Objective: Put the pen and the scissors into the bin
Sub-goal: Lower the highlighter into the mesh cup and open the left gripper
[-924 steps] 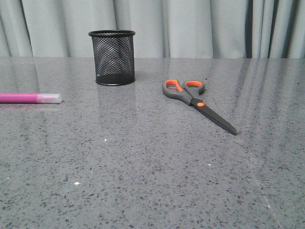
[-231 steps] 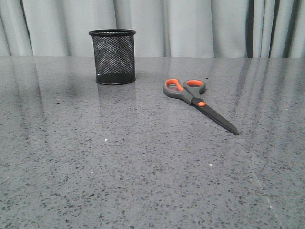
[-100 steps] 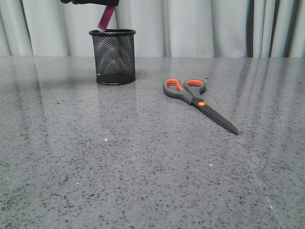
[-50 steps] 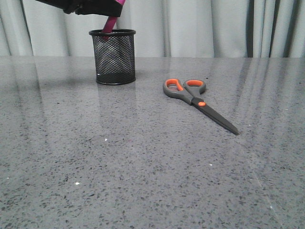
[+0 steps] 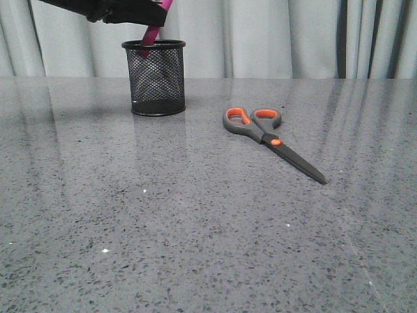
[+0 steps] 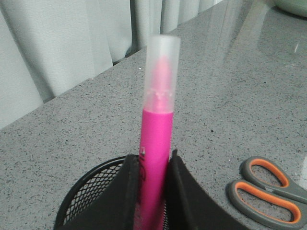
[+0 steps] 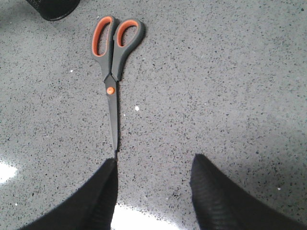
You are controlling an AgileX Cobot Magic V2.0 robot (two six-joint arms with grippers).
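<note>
- The left gripper (image 6: 154, 191) is squeezing the pen (image 6: 156, 158) between its two black fingers (image 6: 122, 196); the fingers are pressing on both sides of the pink body, and the whitish cap is sticking out past the fingertips.
- In the front view the left gripper (image 5: 140, 12) is hanging right above the bin (image 5: 154, 78); the pen (image 5: 152, 32) is tilting, and its low end is dipping just inside the rim.
- In the left wrist view the bin (image 6: 84, 199) is sitting under the fingers, and the pen is going down toward its open mouth; how deep the tip is reaching cannot be told.
- The right gripper (image 7: 153, 179) is standing half open and holding nothing; its two dark fingers (image 7: 218, 196) are well apart over the table (image 5: 195, 228).
- The scissors (image 7: 111, 67) are lying flat on the table with the blades shut; the blade tip is pointing at the right gripper's fingers and ending just beside one of them, but whether they are touching cannot be told.
- In the front view the scissors (image 5: 270, 138) are lying to the right of the bin and nearer to the camera, with the orange-lined handles toward the bin and the tip pointing away.
- A pale curtain (image 5: 273, 36) is hanging behind the table.
</note>
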